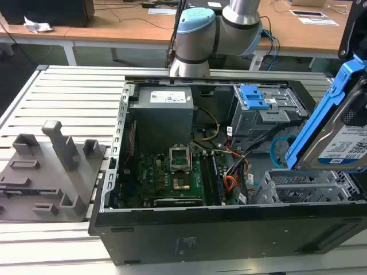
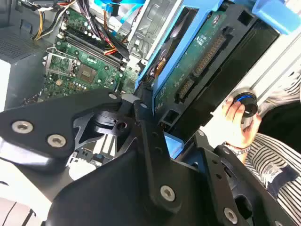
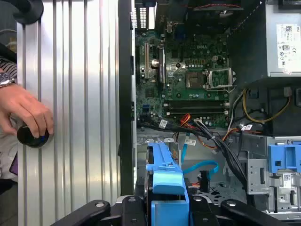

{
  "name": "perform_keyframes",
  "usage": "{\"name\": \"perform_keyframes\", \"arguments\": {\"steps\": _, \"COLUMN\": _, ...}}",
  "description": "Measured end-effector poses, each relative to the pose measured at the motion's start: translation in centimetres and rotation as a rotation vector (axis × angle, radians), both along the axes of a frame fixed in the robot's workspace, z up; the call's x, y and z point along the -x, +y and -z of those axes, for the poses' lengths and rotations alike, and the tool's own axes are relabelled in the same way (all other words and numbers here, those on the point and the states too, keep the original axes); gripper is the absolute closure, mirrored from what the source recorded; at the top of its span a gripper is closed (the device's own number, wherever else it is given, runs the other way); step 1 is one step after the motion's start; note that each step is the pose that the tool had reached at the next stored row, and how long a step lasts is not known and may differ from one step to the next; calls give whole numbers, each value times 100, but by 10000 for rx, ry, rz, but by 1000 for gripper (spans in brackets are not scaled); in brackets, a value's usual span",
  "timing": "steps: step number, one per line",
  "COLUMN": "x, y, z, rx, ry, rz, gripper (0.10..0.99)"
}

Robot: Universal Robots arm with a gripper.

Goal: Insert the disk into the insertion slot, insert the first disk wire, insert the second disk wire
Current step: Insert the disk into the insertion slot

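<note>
The disk [image 1: 343, 134], silver with a white label, sits in its blue carrier and hangs tilted above the case's corner at the exterior view's right. My gripper [image 3: 167, 207] is shut on the carrier's blue frame [image 3: 164, 176]; the second wrist view shows the disk's green board [image 2: 197, 61] between the black fingers. The insertion slot [image 1: 304, 184], a low grey perforated cage, lies just below the disk. The second disk wire [image 3: 201, 166], a light-blue flat cable, loops loose inside the case [image 1: 277, 150]. I cannot tell which of the bundled wires [image 3: 200, 134] is the first disk wire.
A taller grey cage with a blue latch [image 1: 255, 97] stands behind the slot. The motherboard [image 1: 172, 175] and power supply [image 1: 163, 109] fill the case's other half. A person's hand [image 3: 26, 110] rests on a black knob [image 3: 32, 137] on the slatted table. Grey fixtures [image 1: 51, 166] lie at the exterior view's left.
</note>
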State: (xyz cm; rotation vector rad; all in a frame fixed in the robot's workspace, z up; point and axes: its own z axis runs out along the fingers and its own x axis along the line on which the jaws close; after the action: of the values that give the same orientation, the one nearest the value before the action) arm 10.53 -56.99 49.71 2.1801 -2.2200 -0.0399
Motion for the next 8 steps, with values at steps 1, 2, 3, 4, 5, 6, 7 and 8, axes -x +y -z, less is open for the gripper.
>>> {"name": "perform_keyframes", "arguments": {"steps": 1, "x": 0, "y": 0, "z": 18, "rx": -1, "ry": 0, "rz": 0, "gripper": 722}}
{"name": "perform_keyframes", "arguments": {"steps": 2, "x": 0, "y": 0, "z": 45, "rx": -1, "ry": 0, "rz": 0, "gripper": 722}}
{"name": "perform_keyframes", "arguments": {"steps": 3, "x": 0, "y": 0, "z": 58, "rx": -2, "ry": 0, "rz": 0, "gripper": 722}}
{"name": "perform_keyframes", "arguments": {"steps": 4, "x": 0, "y": 0, "z": 67, "rx": -1, "ry": 0, "rz": 0, "gripper": 722}}
{"name": "perform_keyframes", "arguments": {"steps": 5, "x": 0, "y": 0, "z": 84, "rx": 0, "ry": 0, "rz": 0, "gripper": 722}}
{"name": "perform_keyframes", "arguments": {"steps": 6, "x": 0, "y": 0, "z": 102, "rx": 0, "ry": 1, "rz": 0, "gripper": 722}}
{"name": "perform_keyframes", "arguments": {"steps": 7, "x": 0, "y": 0, "z": 123, "rx": -1, "ry": 0, "rz": 0, "gripper": 722}}
{"name": "perform_keyframes", "arguments": {"steps": 8, "x": 0, "y": 0, "z": 139, "rx": -1, "ry": 1, "rz": 0, "gripper": 722}}
